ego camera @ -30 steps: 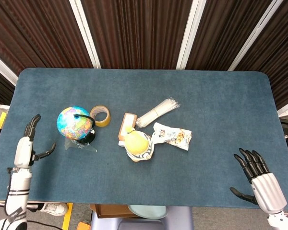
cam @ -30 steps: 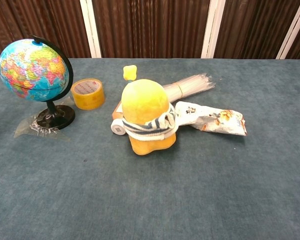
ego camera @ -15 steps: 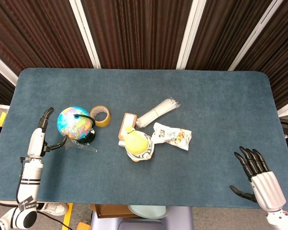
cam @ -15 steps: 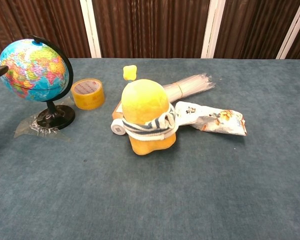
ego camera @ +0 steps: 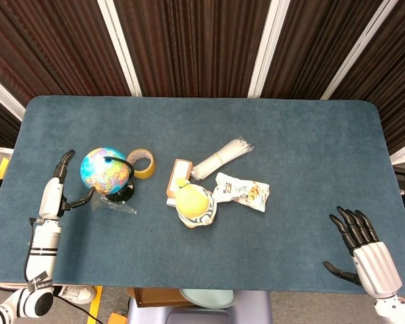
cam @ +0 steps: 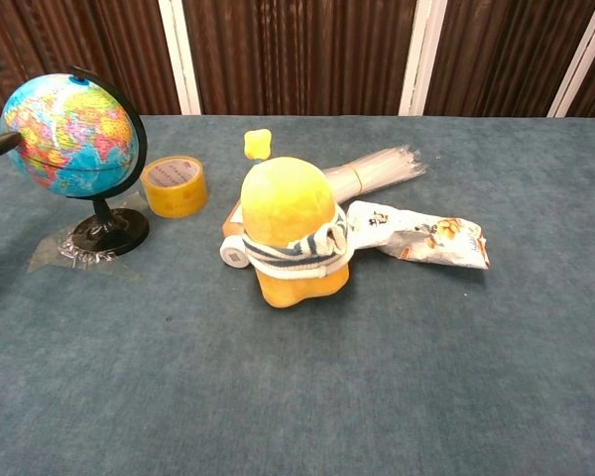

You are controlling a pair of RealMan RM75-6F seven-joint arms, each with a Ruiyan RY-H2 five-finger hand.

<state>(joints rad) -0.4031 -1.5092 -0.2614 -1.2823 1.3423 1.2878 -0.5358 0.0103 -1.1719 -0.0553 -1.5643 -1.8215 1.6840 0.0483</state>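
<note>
- Right hand (ego camera: 364, 253) hovers at the near right table edge, fingers spread, holding nothing.
- Left hand (ego camera: 56, 192) is at the globe (ego camera: 105, 171), fingers apart; thumb at the ball, a real grip can't be told.
- Globe stands tilted on its black base at the left.
- Yellow plush toy (ego camera: 194, 204) sits mid-table.
- Tape roll (ego camera: 141, 163) lies beside the globe, farther back.

Tape roll (ego camera: 141, 163) crowding globe's (ego camera: 105, 171) right flank

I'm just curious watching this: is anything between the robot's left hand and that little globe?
Nothing visible does. The left hand is right beside the small blue globe on a black stand, its dark fingers at the ball's side; the roll of yellow tape lies beyond.
</note>
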